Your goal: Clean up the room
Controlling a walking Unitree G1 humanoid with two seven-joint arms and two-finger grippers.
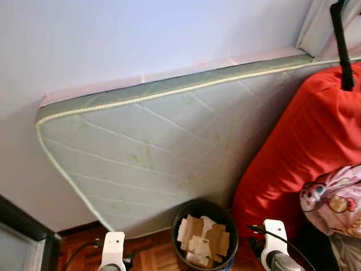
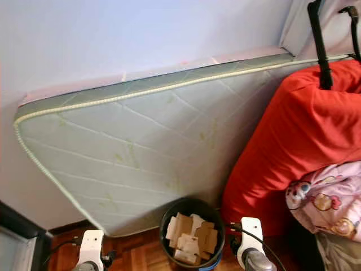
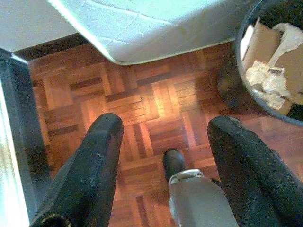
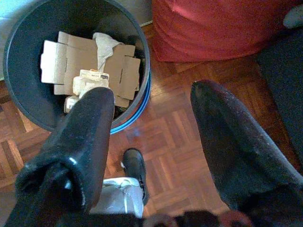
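— Where are the grippers?
— The left gripper (image 3: pixel 163 161) and right gripper (image 4: pixel 151 137) both hang over the parquet floor (image 3: pixel 142 113), fingers spread, nothing held.
— And the rubbish?
— Cardboard scraps (image 4: pixel 75 66) lie in the black bin (image 1: pixel 204 234) (just before the tilted mattress (image 1: pixel 169 147)), beside a red cushion (image 1: pixel 304 141).

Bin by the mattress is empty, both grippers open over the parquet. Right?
Not quite. The black bin is not empty: the right wrist view shows flattened cardboard and crumpled paper inside. The rest holds: it stands by the leaning mattress, and the left gripper and right gripper are open over the parquet floor.
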